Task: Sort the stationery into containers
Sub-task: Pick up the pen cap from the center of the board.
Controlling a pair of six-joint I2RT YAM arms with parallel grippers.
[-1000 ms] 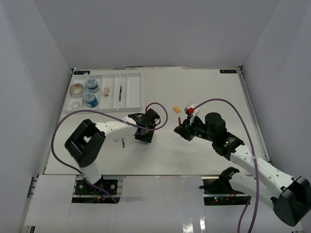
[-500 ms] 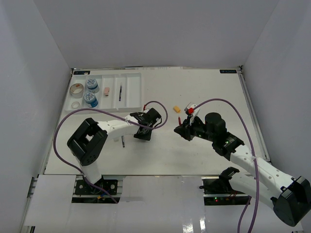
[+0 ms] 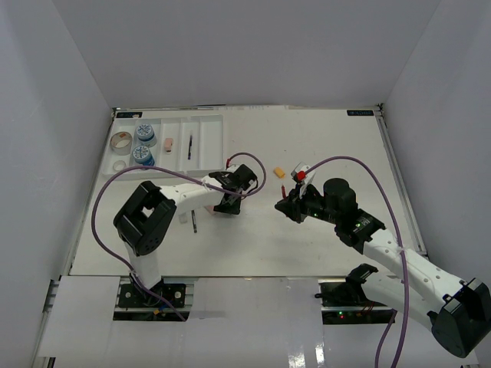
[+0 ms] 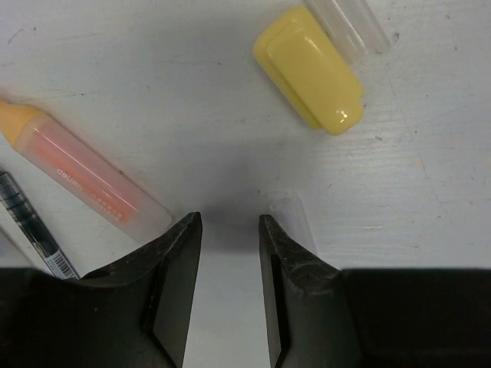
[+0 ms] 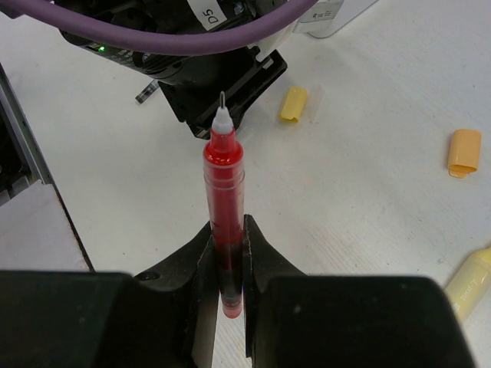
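The left gripper (image 4: 226, 253) has slid a little farther out over the table (image 3: 253, 238) — jaws slightly apart, a yellow marker cap just ahead (an orange marker (image 4: 84, 172) to one side) — while the right gripper (image 5: 224, 238) stays clamped on the red pen (image 5: 223, 192), well apart from the white tray (image 3: 207, 126).

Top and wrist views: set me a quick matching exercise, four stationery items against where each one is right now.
Items:
1. red pen
2. yellow marker cap
3. blue-white tubs
4. dark pen

Places:
A. tray compartment just right of the pink eraser
B. on the table, just ahead of the open left gripper
C. clamped in the right gripper
D. tray compartment beside the tape rolls

Pairs: 1-C, 2-B, 3-D, 4-A.
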